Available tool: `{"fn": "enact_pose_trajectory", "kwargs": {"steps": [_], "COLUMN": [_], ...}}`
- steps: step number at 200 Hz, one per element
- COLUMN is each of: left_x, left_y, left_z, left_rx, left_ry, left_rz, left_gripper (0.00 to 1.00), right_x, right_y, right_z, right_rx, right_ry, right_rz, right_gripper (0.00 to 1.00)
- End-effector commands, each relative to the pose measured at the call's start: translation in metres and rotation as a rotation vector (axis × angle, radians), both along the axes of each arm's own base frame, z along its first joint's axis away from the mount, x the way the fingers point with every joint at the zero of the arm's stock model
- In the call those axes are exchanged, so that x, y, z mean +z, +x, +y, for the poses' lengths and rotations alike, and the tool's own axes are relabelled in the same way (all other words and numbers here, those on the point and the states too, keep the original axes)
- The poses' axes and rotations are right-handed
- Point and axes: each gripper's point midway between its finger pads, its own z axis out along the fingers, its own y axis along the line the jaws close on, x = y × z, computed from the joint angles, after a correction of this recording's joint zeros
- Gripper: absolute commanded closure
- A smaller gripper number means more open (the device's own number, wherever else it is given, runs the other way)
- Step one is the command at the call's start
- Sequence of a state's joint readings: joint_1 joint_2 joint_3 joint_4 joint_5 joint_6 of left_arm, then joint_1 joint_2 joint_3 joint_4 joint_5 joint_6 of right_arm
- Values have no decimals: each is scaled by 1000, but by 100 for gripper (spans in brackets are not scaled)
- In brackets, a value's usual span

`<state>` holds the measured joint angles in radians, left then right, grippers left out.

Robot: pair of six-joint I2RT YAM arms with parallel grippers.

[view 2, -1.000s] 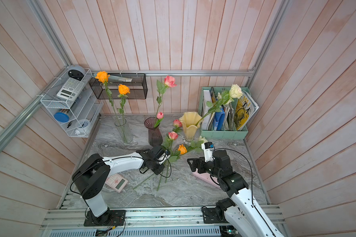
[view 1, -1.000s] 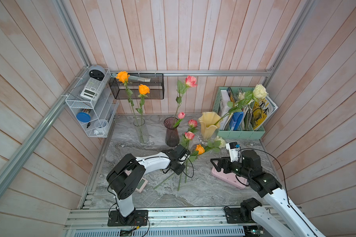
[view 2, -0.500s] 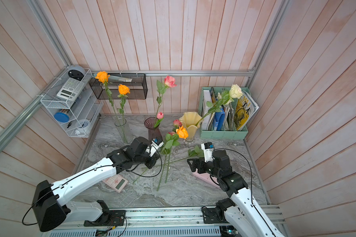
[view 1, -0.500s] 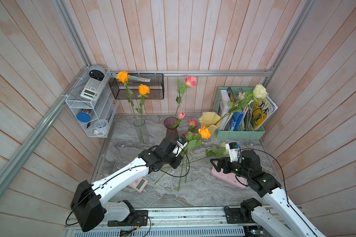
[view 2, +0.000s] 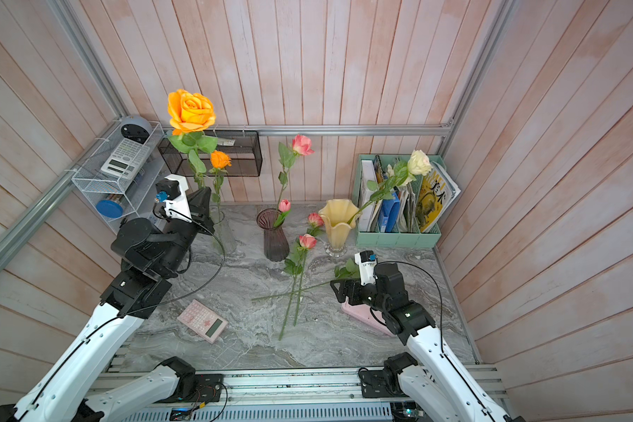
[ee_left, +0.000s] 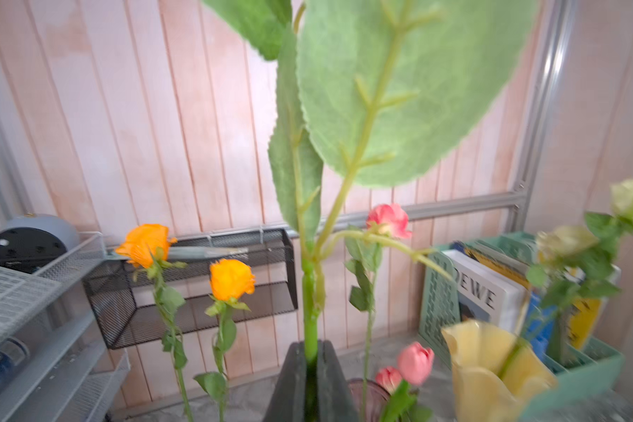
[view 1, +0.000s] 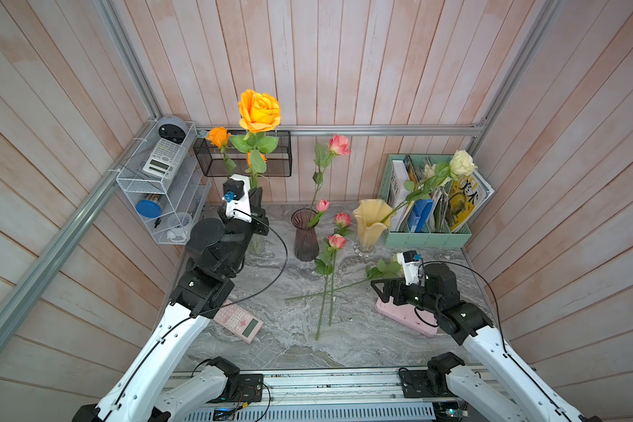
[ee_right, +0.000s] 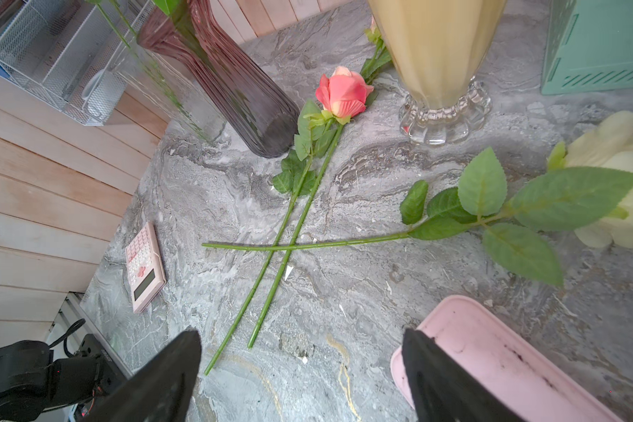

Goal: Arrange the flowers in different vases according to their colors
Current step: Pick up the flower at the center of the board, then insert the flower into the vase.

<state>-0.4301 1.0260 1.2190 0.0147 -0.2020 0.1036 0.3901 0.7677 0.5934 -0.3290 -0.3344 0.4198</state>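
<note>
We see the left gripper [ee_left: 310, 352] clamped on the green stem of a large orange rose [view 1: 259, 110], upright beside the clear glass cylinder [view 2: 224, 234] where two smaller orange roses [ee_left: 231, 279] stand; its broad, veined leaves [ee_left: 399, 91] block much of the left wrist view, and the left arm [view 1: 216, 248] hides most of the cylinder in a top view; the right gripper [ee_right: 300, 339] hangs with jaws spread wide, holding nothing, over the grey veined marble table [view 1: 289, 339], near a pink tray [ee_right: 508, 347]; two pink roses [ee_right: 344, 93] lie there, and a cream rose [ee_right: 614, 175] lies with its stem across theirs; behind stand the ribbed purple vase [ee_right: 234, 80] and the ruffled yellow vase [view 1: 371, 219]; a pink calculator [ee_right: 144, 268] lies apart.
</note>
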Motion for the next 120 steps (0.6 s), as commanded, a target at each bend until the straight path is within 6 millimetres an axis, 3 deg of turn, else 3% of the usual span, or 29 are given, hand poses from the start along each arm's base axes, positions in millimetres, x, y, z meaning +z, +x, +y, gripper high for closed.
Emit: {"fn": "enact_pose_trajectory", "kwargs": {"steps": [1, 18, 65, 120], "left_x": [24, 25, 2, -32], "left_y": [24, 44, 90, 133], "left_z": [25, 42, 83, 93], "left_rx": [97, 113, 163, 108], "left_ry": [-39, -72, -135, -180], "left_rz": [-133, -164, -202, -192], "left_gripper": [100, 100, 100, 100], "right_x": [2, -2, -6, -12], "right_y": [3, 5, 9, 14], "right_z": [4, 5, 11, 18], "right_rx": [11, 15, 37, 36], "right_ry": [23, 22, 33, 70], "right_rz": [-10, -3, 10, 42], "right_gripper": [8, 8, 8, 8]}}
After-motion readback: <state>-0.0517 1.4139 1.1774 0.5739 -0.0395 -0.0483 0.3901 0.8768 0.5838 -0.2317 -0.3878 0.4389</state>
